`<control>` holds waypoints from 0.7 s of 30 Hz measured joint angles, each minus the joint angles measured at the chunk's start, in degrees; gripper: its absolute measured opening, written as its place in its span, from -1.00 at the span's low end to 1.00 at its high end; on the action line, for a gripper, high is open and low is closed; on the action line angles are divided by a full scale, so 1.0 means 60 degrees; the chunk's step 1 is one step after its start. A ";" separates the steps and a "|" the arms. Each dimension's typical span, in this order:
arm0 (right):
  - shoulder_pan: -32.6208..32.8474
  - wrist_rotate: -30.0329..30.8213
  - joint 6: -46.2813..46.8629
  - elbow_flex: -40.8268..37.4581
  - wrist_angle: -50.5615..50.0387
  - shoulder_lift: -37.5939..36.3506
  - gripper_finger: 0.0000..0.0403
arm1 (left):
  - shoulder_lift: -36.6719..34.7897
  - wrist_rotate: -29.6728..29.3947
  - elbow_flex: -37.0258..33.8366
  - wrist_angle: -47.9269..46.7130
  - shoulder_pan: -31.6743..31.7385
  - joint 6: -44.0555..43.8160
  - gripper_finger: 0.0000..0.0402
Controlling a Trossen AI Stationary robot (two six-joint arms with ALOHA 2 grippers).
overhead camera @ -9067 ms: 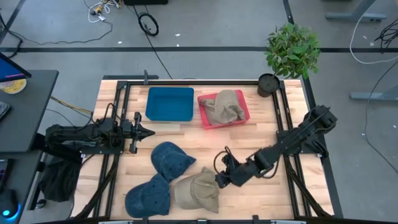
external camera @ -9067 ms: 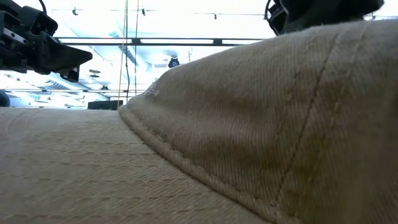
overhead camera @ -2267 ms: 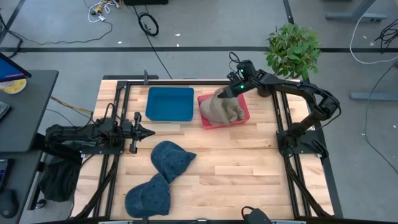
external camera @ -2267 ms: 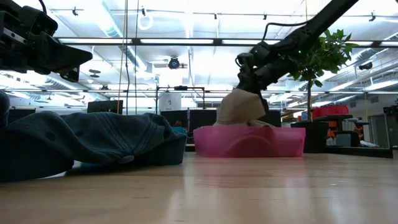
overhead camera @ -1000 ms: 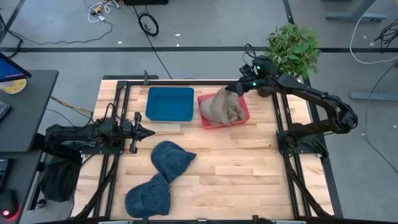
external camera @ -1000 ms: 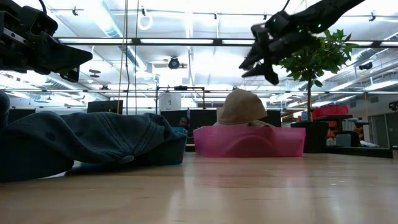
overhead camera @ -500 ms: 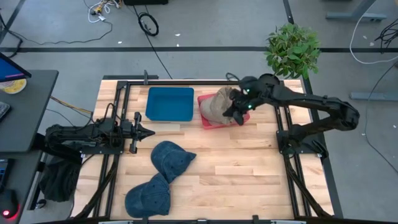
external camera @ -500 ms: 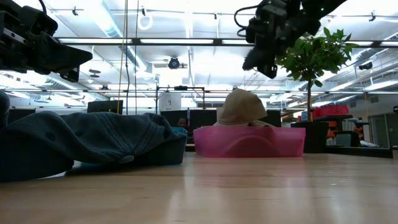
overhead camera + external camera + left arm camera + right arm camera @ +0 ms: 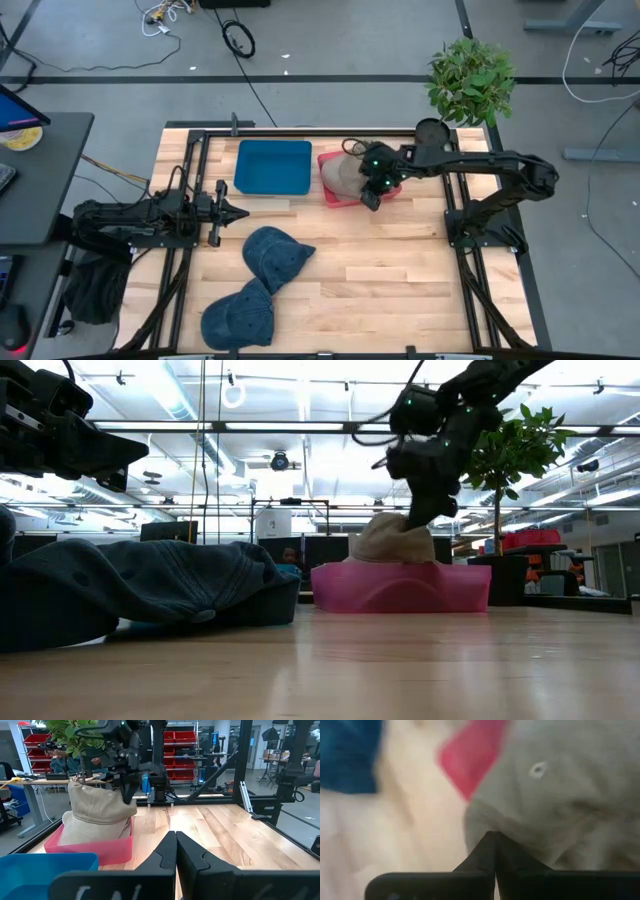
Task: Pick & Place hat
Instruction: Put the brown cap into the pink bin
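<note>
Two tan hats lie heaped in the pink bin [image 9: 325, 192] at the table's far side, also seen in the low view [image 9: 388, 542]. My right gripper [image 9: 370, 200] is shut and points steeply down at the heap's near right part [image 9: 127, 797]. My left gripper [image 9: 238, 212] waits shut and level at the table's left, holding nothing. Two blue denim hats [image 9: 275, 255] [image 9: 240, 315] rest on the wood at the near left. My right gripper presses its shut fingertips [image 9: 422, 518] onto the upper tan hat's crown [image 9: 117, 805], at the near right side of the heap. It comes slanting from above and from the right. The upper hat stays in the pink bin, its top pushed in under the tips.
An empty blue bin [image 9: 272, 167] stands left of the pink bin. A potted plant [image 9: 470, 78] stands at the far right corner. Black frame rails run along the table's edges. Bare wood lies between the bins and the near edge on the right.
My right gripper has come from above the pink bin's far right corner toward the near and left, sunk and tipped steeply down, and shut. Its tips now sit on the upper tan hat, whose rounded top has flattened.
</note>
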 joint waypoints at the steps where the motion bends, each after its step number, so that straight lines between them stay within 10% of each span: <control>1: -0.0076 0.0149 -0.0018 0.0000 -0.0054 0.0058 -0.99 | 0.0000 0.0000 0.0000 0.0000 0.0001 0.0000 -0.99; 11: -0.0751 0.1580 -0.0444 0.0000 0.0111 0.0955 -1.00 | -0.0001 -0.0003 0.0001 -0.0001 0.0000 -0.0001 -0.99; 21: -0.0968 0.0884 -0.0915 0.0045 0.0351 0.2185 -1.00 | -0.0002 0.0000 0.0000 0.0000 0.0003 0.0000 -0.99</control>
